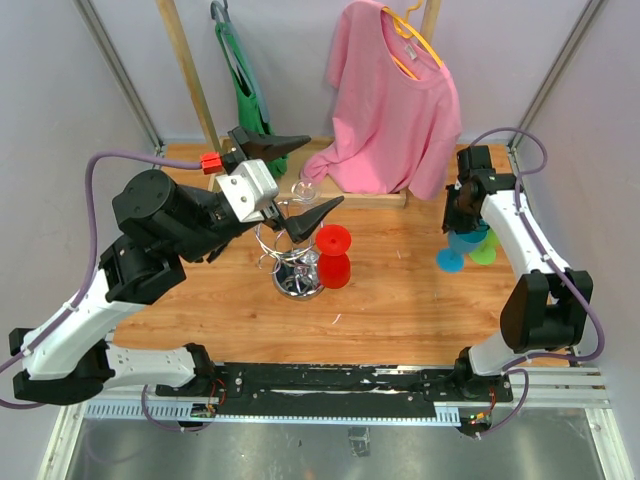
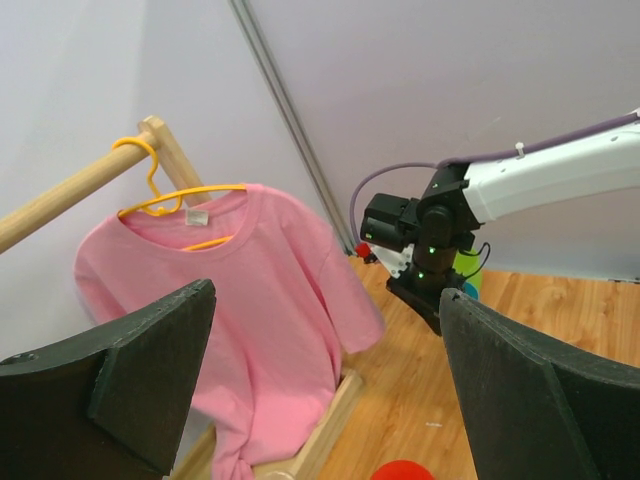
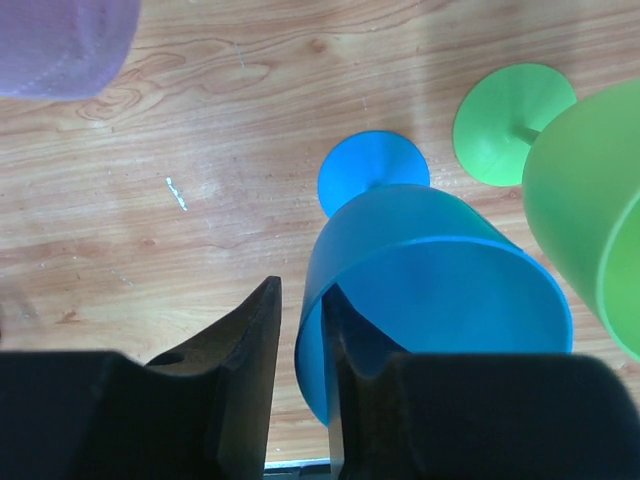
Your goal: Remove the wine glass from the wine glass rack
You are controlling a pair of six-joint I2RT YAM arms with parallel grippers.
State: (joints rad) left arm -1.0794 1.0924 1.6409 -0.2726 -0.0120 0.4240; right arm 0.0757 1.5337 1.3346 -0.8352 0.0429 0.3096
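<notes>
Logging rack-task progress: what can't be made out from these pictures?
Top view: left gripper partly covers the wine glass rack's rings; any glass behind it is hidden.
Right wrist view: green glass cut off by the right edge.
Right wrist view: unclear whether right gripper pinches the blue glass's rim.

Top: high behind the arms, looks down on the whole table (image 1: 400, 300).
Left wrist: looks sideways at the pink shirt (image 2: 260, 300) and right arm (image 2: 550, 180).
Right wrist: straight down, very near the blue glass (image 3: 430, 290).
Shared: top sees these too.

Pink shirt (image 1: 395, 120) on yellow hanger (image 1: 418, 42)
</notes>
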